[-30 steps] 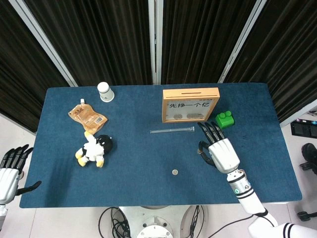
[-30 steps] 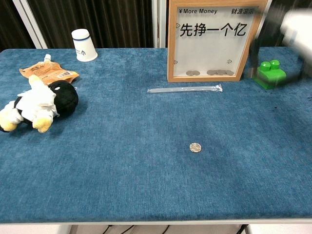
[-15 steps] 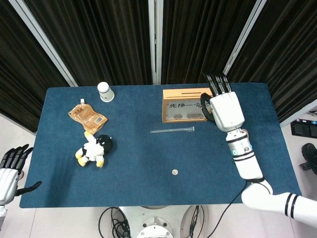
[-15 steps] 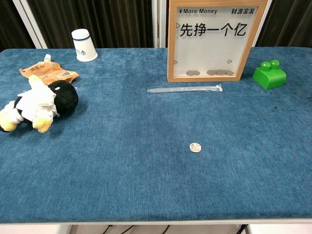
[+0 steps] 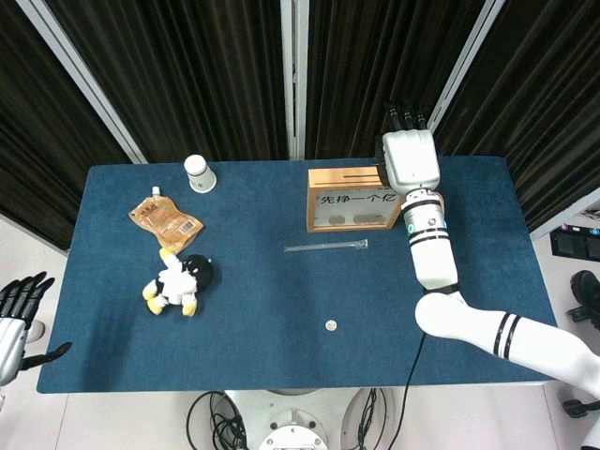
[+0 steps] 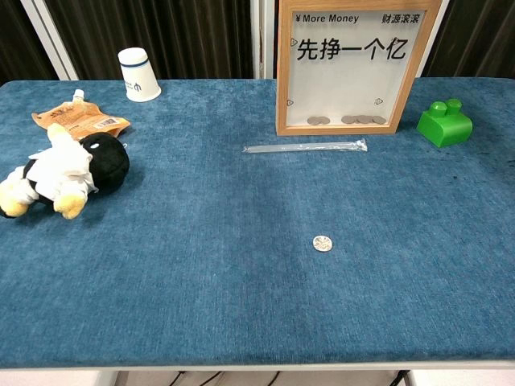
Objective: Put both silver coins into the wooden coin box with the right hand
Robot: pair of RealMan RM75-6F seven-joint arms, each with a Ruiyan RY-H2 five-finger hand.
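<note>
One silver coin (image 5: 330, 325) lies flat on the blue cloth near the table's front, also seen in the chest view (image 6: 323, 243). The wooden coin box (image 5: 361, 198) stands upright at the back; its window (image 6: 348, 64) shows several coins at the bottom. My right hand (image 5: 409, 159) hovers high over the box's right top corner, back toward the camera. Its underside is hidden, so I cannot see whether it holds a coin. The chest view does not show it. My left hand (image 5: 14, 314) hangs off the table's left front corner, fingers spread, holding nothing.
A clear wrapped straw (image 6: 306, 147) lies in front of the box. A green block (image 6: 444, 123) sits to the box's right. A paper cup (image 5: 199, 173), a snack pouch (image 5: 165, 217) and a plush toy (image 5: 177, 279) occupy the left half.
My right hand rose higher from above the cloth near the green block and moved back, now above the box's right top corner. The coin on the table stayed put.
</note>
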